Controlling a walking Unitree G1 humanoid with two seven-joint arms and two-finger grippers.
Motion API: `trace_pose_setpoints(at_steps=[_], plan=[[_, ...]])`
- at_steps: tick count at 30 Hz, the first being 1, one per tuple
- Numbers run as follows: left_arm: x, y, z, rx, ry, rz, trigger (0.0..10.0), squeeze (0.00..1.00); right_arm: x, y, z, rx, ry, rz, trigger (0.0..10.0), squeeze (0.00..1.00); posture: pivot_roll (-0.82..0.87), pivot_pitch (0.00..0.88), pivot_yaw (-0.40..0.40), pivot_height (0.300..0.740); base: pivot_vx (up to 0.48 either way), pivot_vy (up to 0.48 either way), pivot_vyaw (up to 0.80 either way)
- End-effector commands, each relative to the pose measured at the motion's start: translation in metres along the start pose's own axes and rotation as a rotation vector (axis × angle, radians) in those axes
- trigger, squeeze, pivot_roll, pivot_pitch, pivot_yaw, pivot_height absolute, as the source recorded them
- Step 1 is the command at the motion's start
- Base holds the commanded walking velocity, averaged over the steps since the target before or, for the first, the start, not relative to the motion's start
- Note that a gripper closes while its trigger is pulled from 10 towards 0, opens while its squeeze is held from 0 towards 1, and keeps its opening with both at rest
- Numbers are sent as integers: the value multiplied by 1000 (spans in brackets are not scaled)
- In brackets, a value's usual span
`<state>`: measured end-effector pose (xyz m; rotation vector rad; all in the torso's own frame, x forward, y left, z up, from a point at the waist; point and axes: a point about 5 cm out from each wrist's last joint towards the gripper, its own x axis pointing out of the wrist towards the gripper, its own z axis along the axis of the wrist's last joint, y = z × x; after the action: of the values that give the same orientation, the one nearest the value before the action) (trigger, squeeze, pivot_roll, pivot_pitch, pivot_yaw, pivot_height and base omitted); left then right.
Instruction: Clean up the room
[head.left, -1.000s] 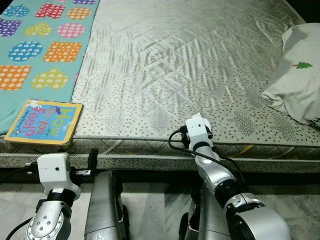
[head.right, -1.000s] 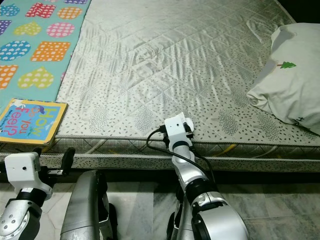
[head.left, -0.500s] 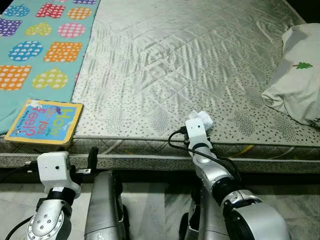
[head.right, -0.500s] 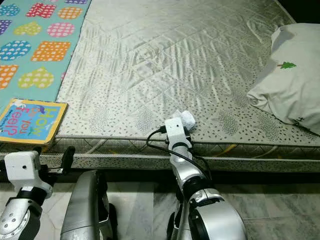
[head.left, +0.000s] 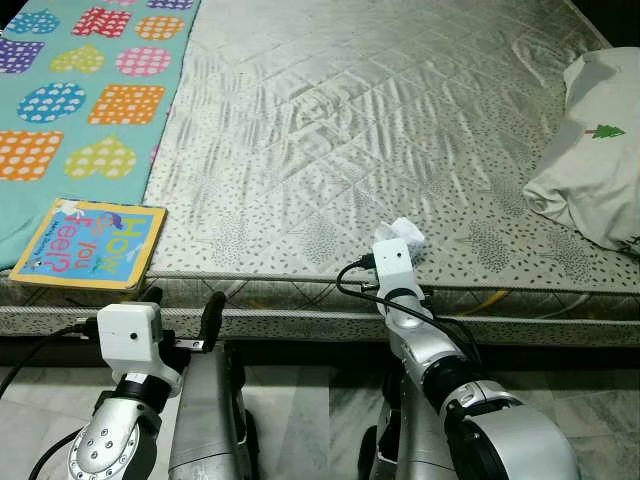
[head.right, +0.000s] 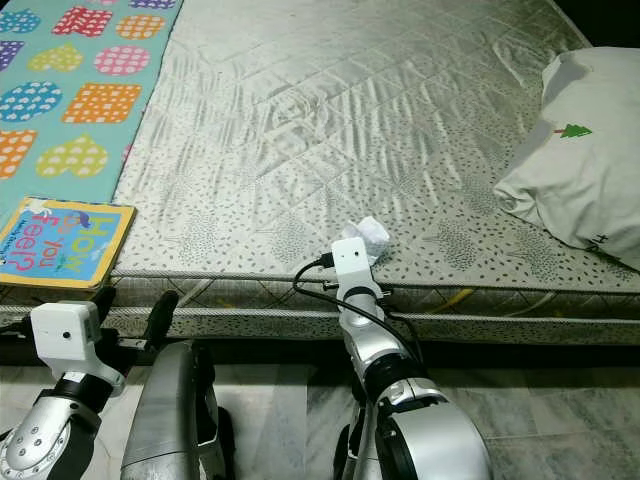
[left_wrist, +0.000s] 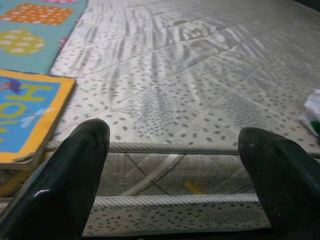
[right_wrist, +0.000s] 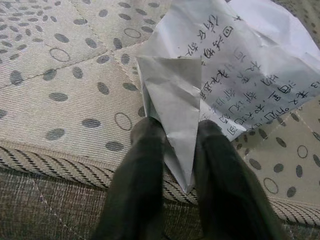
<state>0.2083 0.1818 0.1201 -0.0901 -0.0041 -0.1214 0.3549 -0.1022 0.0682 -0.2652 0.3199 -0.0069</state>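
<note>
Quilted mattress (head.left: 330, 130) with a speckled silver-grey cover spans the scene from near edge to far, above a pale tiled floor (head.left: 300, 400) at the near side. Far-left portion covered by a teal blanket (head.left: 80, 80) printed with coloured hearts, clouds and squares. Children's board book (head.left: 88, 243) with a yellow border lying flat at the near-left corner of the mattress, partly on the blanket edge. White pillow (head.left: 592, 150) with a small green tree print resting at the far right. Crumpled paper (right_wrist: 220, 85), white with handwritten lines, located at the near edge of the mattress, right of centre, resting on the cover just beyond the piped seam; also visible from the head camera as a small white wad (head.left: 403, 232) directly ahead of the right wrist housing. Right gripper (right_wrist: 175, 150) extended to the mattress edge, fingers (right_wrist: 142, 175) pressed close together and pinching a folded corner of the crumpled paper between them. Left gripper (left_wrist: 175, 165) held low in front of the near-left side of the mattress, close to the book's corner, fingers (left_wrist: 75, 170) spread wide apart with nothing between them, aimed at the side seam of the mattress. Black cable (head.left: 360, 290) looping off the right wrist.
</note>
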Motion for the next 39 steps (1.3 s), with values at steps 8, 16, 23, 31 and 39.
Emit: trace_pose_setpoints(at_steps=[8,16,23,31,39], plan=[[-1,-4,-2,-13,-11,-41,10000,0,-1,-1,-6,25,18,7,0,0,176,116,-56,525,0,0,0],[13,-3,-1,-8,-31,-57,10000,0,3,-8,3,72,-7,-7,0,0,169,56,-55,525,0,0,0],[25,1,1,-7,-63,-43,10000,0,7,-17,25,143,-101,-3,0,0,149,11,-60,525,0,0,0],[41,10,4,41,-99,98,10000,0,-1,-35,46,274,-319,54,0,0,93,0,-50,525,0,0,0],[47,17,7,37,-130,179,10000,0,-44,-59,51,345,-507,110,10000,0,47,0,-47,525,0,0,0]])
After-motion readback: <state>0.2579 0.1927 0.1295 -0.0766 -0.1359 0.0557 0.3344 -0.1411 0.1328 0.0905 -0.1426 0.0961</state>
